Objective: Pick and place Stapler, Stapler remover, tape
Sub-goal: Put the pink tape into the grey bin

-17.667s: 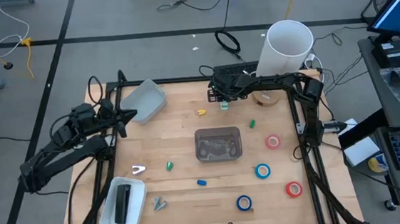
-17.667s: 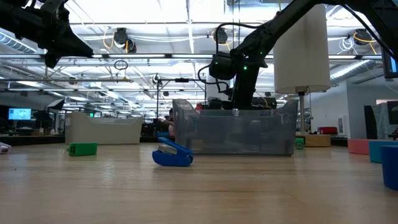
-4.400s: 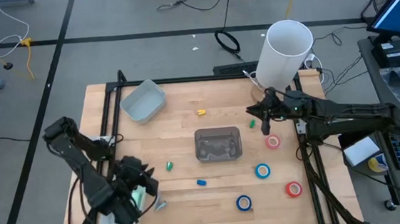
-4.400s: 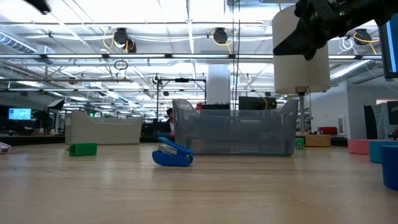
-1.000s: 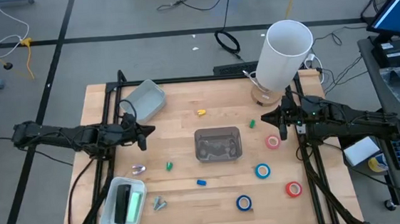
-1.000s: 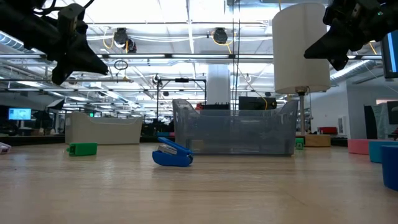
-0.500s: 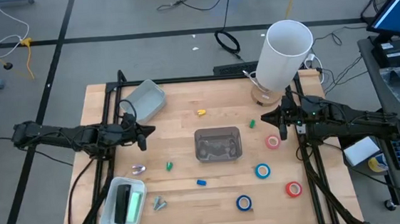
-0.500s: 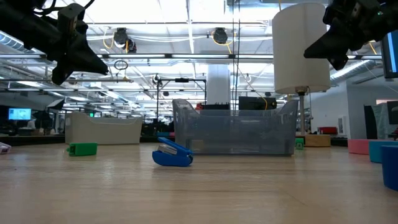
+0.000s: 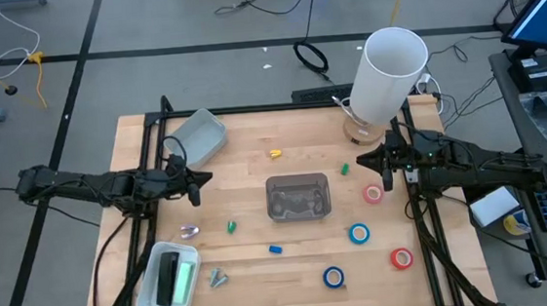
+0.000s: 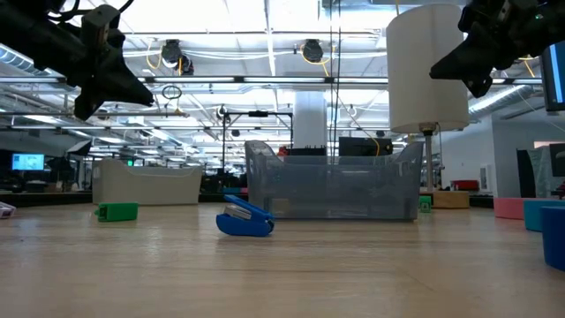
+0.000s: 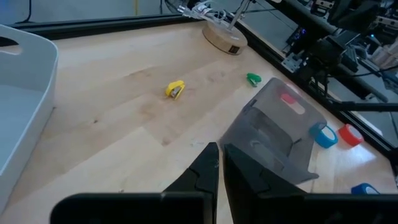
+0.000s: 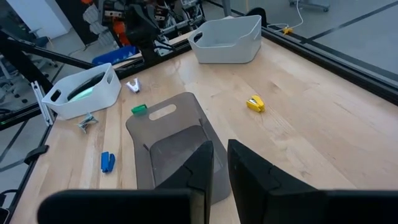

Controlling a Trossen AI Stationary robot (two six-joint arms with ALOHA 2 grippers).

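Note:
Both grippers hang shut above the table and touch nothing. My left gripper [image 9: 203,181] [image 11: 219,167] is over the table's left part, pointing toward the clear bin [image 9: 297,196]. My right gripper [image 9: 360,162] [image 12: 219,163] is over the right part, beside a green piece [image 9: 344,169]. A black thing and a mint green thing lie in the white tray [image 9: 151,297] at the near left. A silver stapler remover [image 9: 190,232] lies flat on the wood. Tape rolls lie flat at the right: pinkish red [image 9: 373,194], blue [image 9: 359,233], blue [image 9: 334,277], red [image 9: 401,257].
A grey bin [image 9: 197,136] stands at the far left and a tall white cylinder [image 9: 389,71] at the far right. Small pieces lie loose: yellow [image 9: 276,154], green [image 9: 230,227], blue [image 9: 275,250], silver [image 9: 217,277]. Bare wood lies along the near edge.

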